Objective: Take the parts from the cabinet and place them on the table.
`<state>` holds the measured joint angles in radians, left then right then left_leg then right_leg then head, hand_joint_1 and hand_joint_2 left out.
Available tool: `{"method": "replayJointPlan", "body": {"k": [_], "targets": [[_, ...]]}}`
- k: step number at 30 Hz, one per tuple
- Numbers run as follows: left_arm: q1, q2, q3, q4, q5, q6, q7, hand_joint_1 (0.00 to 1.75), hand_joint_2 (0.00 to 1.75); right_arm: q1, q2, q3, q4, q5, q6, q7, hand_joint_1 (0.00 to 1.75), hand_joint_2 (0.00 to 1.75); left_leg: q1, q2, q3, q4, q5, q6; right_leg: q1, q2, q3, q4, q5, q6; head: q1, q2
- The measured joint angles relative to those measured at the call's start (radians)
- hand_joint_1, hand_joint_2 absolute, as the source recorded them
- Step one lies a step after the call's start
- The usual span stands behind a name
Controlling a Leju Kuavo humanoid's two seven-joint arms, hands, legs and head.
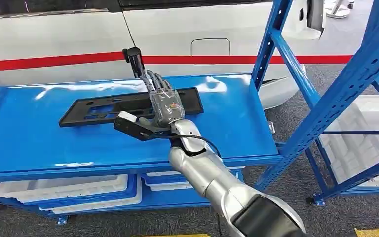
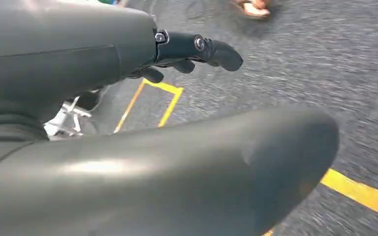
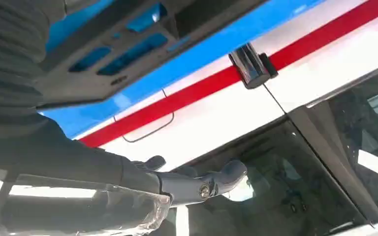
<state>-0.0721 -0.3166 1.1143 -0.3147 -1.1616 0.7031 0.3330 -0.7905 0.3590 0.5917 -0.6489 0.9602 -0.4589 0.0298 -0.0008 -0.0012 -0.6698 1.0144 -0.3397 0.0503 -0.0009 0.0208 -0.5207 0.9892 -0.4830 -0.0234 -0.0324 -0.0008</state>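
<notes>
— So, biggest first: our blue shelf stands before a white car with a red barrier belt in front of it, white bins below.
— And the part?
— We see a flat black frame lying on the shelf top, our right hand above it, fingers spread, gripping nothing.
— Left hand?
— Hanging over grey floor, fingers loosely curled, apart, holding nothing.
</notes>
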Motion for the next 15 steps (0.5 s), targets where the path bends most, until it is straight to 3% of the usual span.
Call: {"method": "replayJointPlan", "body": {"k": [1,2,4,5,6,7,9,10,11,12,13,14,15], "targets": [[-0.005,0.000,0.013,-0.004,-0.008,0.000,0.000,0.00,0.00,-0.003,-0.001,0.004,0.002,-0.003,0.000,0.000,0.00,1.75,-0.004,0.004,-0.001,0.009,-0.019,0.007,0.004,-0.002,0.001,-0.004,-0.002,0.004,0.006,0.000],[-0.008,-0.006,0.027,-0.008,-0.019,0.001,0.000,0.00,0.00,-0.004,0.000,0.009,0.005,-0.008,0.000,0.000,0.00,1.75,-0.011,-0.001,0.007,-0.006,-0.025,0.012,-0.009,0.000,-0.001,-0.006,-0.005,0.008,0.002,0.000],[-0.009,-0.008,0.045,-0.012,-0.028,0.001,0.000,0.00,0.00,-0.004,0.000,0.016,0.005,-0.010,0.000,0.000,0.00,1.75,-0.019,-0.001,0.012,-0.011,-0.019,0.019,-0.012,-0.003,0.005,-0.017,-0.008,0.018,-0.003,0.000],[-0.010,-0.011,0.053,-0.015,-0.033,0.001,0.000,0.00,0.00,-0.006,0.003,0.018,0.003,-0.012,-0.001,0.000,0.00,1.75,-0.017,0.000,0.035,-0.042,-0.012,0.027,0.003,-0.003,0.019,-0.033,-0.007,0.022,-0.005,0.000],[-0.009,-0.013,0.061,-0.016,-0.042,0.001,-0.001,0.00,0.00,-0.005,-0.002,0.019,0.004,-0.016,-0.002,0.000,0.00,1.75,-0.005,0.005,0.061,-0.073,-0.001,0.020,0.002,-0.011,0.016,-0.020,-0.016,0.021,-0.001,0.000],[-0.011,-0.016,0.071,-0.016,-0.052,0.001,-0.002,0.00,0.00,-0.012,-0.002,0.024,0.005,-0.019,-0.002,0.001,0.00,1.75,-0.003,0.006,0.072,-0.090,0.000,0.028,0.004,-0.011,-0.006,0.022,-0.033,0.020,0.000,0.000],[-0.019,-0.020,0.092,-0.017,-0.070,0.000,-0.004,0.00,0.00,-0.017,-0.005,0.037,0.007,-0.027,-0.002,0.004,0.00,1.75,-0.003,0.006,0.077,-0.091,-0.004,0.028,-0.006,-0.010,-0.106,0.189,-0.087,0.020,0.001,0.000],[-0.020,-0.022,0.100,-0.017,-0.073,0.000,-0.005,0.00,0.00,-0.013,-0.007,0.040,0.008,-0.029,-0.001,0.007,0.00,1.75,-0.003,0.003,0.077,-0.090,-0.007,0.026,-0.012,-0.010,-0.147,0.249,-0.102,0.025,0.001,0.000],[-0.021,-0.023,0.106,-0.017,-0.073,0.000,-0.005,0.00,0.00,-0.009,-0.009,0.043,0.011,-0.029,-0.001,0.006,0.00,1.75,-0.001,0.002,0.077,-0.088,-0.010,0.023,-0.018,-0.010,-0.180,0.285,-0.101,0.035,0.001,0.000],[-0.021,-0.023,0.111,-0.017,-0.073,0.000,-0.005,0.00,0.00,-0.007,-0.010,0.047,0.014,-0.030,-0.002,0.007,0.00,1.75,0.002,-0.001,0.078,-0.084,-0.016,0.015,-0.023,-0.011,-0.181,0.259,-0.074,0.052,0.001,0.000],[-0.021,-0.024,0.114,-0.017,-0.074,0.000,-0.006,0.00,0.00,-0.008,-0.010,0.049,0.014,-0.030,-0.001,0.007,0.00,1.75,0.006,-0.002,0.078,-0.075,-0.022,0.007,-0.030,-0.013,-0.160,0.196,-0.036,0.069,0.001,0.000],[-0.021,-0.025,0.120,-0.017,-0.074,0.000,-0.006,0.00,0.00,-0.008,-0.010,0.050,0.014,-0.029,-0.001,0.007,0.00,1.75,0.011,-0.003,0.076,-0.059,-0.034,-0.003,-0.039,-0.017,-0.118,0.097,0.013,0.087,0.001,0.000],[-0.021,-0.025,0.125,-0.017,-0.074,0.000,-0.006,0.00,0.00,-0.009,-0.010,0.051,0.014,-0.030,-0.001,0.007,0.00,1.75,0.013,-0.003,0.072,-0.039,-0.046,-0.014,-0.044,-0.024,-0.077,0.008,0.049,0.097,0.002,0.000]]}}
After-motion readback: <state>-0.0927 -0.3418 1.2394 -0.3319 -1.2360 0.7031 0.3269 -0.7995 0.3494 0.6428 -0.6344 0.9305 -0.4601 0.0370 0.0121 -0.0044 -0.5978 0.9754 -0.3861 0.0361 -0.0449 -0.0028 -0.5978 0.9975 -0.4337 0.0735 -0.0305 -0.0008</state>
